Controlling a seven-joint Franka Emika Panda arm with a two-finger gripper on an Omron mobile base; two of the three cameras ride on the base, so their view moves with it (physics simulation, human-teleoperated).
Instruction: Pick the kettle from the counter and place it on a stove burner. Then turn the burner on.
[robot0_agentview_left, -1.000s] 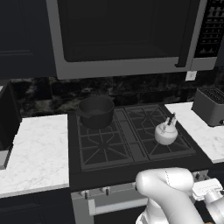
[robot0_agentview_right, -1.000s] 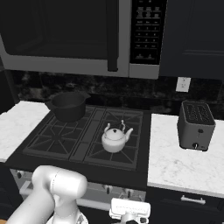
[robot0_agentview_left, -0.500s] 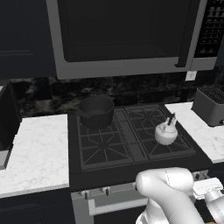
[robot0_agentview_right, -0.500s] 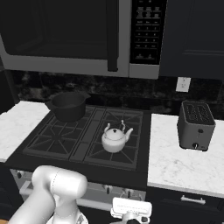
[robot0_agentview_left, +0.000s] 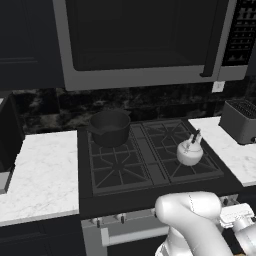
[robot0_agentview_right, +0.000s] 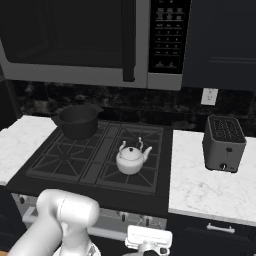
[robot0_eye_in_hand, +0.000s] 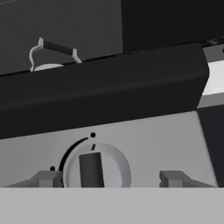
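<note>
The kettle (robot0_agentview_right: 131, 158) sits on the front right burner (robot0_agentview_right: 131, 172). The fingers (robot0_eye_in_hand: 109, 179), narrowing but spread, straddle the knob (robot0_eye_in_hand: 96, 170), ready to turn it.

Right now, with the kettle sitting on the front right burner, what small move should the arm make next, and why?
Probably ease the gripper forward and close on the knob. The kettle already sits on the stove burner, and in the hand view the knob's dark grip bar stands upright between the two spread fingertips, which are not yet touching it. Turning it comes next.
</note>
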